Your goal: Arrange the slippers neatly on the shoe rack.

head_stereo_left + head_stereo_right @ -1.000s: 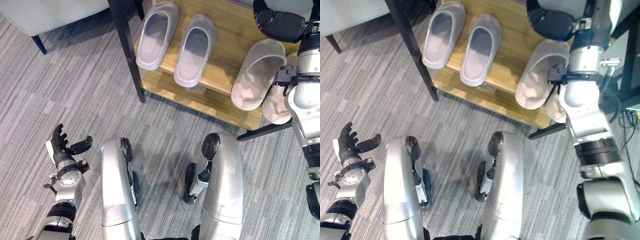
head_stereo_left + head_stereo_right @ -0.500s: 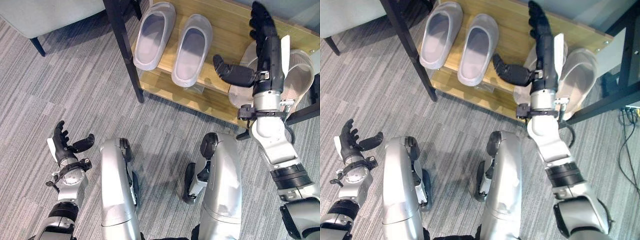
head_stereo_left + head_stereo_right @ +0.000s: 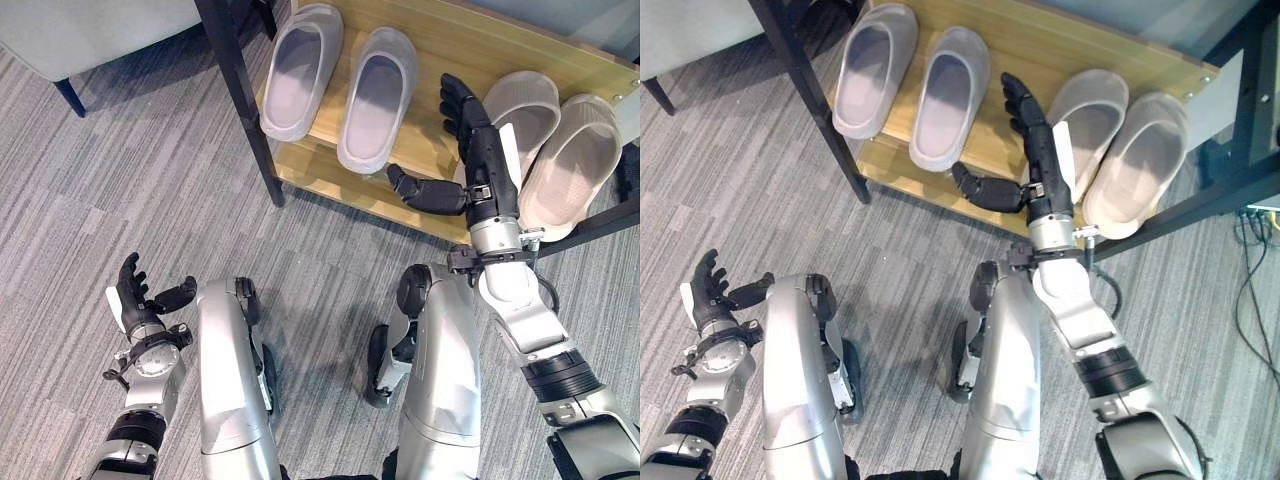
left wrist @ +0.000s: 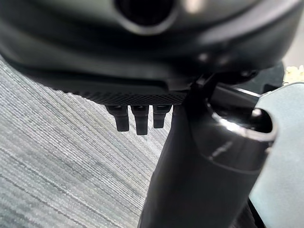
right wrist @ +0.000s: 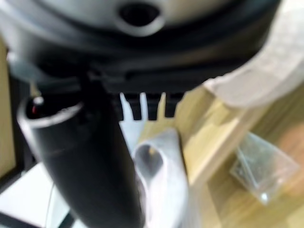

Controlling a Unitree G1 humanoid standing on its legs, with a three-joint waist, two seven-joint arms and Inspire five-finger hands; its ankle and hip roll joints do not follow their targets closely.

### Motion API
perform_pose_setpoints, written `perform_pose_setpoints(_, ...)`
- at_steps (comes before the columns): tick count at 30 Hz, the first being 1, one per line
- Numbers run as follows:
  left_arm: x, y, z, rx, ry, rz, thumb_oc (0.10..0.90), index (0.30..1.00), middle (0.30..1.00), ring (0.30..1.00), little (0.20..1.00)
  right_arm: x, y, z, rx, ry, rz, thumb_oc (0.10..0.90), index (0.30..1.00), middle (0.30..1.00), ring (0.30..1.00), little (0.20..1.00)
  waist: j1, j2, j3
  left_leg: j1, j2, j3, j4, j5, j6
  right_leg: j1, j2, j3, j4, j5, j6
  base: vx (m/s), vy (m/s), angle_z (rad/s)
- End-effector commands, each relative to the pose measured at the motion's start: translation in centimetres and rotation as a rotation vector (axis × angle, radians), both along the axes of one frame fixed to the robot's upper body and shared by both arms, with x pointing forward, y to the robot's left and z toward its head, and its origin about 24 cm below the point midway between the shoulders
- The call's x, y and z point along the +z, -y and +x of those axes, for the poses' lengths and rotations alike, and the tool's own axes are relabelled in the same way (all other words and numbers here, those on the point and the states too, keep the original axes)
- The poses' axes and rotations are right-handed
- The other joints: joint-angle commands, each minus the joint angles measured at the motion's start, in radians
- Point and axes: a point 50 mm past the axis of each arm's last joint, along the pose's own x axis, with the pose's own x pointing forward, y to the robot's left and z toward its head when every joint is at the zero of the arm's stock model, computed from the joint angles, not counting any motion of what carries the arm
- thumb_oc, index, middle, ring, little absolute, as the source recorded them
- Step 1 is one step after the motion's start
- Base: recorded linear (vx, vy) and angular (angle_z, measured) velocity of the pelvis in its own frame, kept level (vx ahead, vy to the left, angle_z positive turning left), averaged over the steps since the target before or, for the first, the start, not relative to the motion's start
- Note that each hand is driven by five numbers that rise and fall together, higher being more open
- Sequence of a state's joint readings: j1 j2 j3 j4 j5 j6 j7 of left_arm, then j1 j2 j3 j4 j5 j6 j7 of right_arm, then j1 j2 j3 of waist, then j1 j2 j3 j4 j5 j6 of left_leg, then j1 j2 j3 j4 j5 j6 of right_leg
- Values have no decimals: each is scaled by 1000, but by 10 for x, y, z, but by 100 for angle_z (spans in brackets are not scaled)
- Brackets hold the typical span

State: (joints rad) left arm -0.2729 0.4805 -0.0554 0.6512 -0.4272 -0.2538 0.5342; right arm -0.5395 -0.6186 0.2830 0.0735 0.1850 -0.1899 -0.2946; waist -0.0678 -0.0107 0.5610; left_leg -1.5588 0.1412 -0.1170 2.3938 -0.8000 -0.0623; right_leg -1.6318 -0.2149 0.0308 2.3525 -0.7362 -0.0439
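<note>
Two grey slippers [image 3: 340, 75] side by side on the wooden shoe rack [image 3: 440, 40], left portion; two beige slippers [image 3: 550, 145] side by side on the right portion, toes toward the back. Right hand [image 3: 478, 160] raised over the rack just beside the inner beige slipper, fingers straight, thumb spread, holding nothing. Left hand [image 3: 135, 303] low over the striped carpet [image 3: 100, 190], fingers relaxed, apart, empty.

no legible text, labels, numbers or signs appear on the slippers [image 3: 375, 97], the shoe rack [image 3: 440, 40], or the carpeted floor [image 3: 120, 180].
</note>
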Motion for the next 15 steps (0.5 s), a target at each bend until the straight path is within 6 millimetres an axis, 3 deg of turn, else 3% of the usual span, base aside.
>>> perform_pose_setpoints(1, 30, -14, 1, 18, 112, 97, 800, 900, 900, 900, 900, 54, -18, -24, 116, 253, -49, 800, 900, 900, 900, 900, 48, -26, -41, -11, -10, -31, -66, 73, 36, 62, -8, 153, 22, -46, 46, 0, 0, 0)
perform_pose_setpoints(7, 34, -13, 4, -5, 109, 120, 800, 900, 900, 900, 900, 49, -21, -9, 112, 189, -69, 800, 900, 900, 900, 900, 54, -23, -41, -11, -13, -34, -64, 75, 35, 62, -8, 150, 23, -44, 46, 0, 0, 0)
perform_pose_setpoints(15, 38, -14, 8, -26, 117, 119, 800, 900, 900, 900, 900, 69, -27, 16, 77, 172, -68, 800, 900, 900, 900, 900, 69, -18, -41, -11, -16, -36, -68, 83, 32, 62, -9, 150, 19, -39, 45, 0, 0, 0)
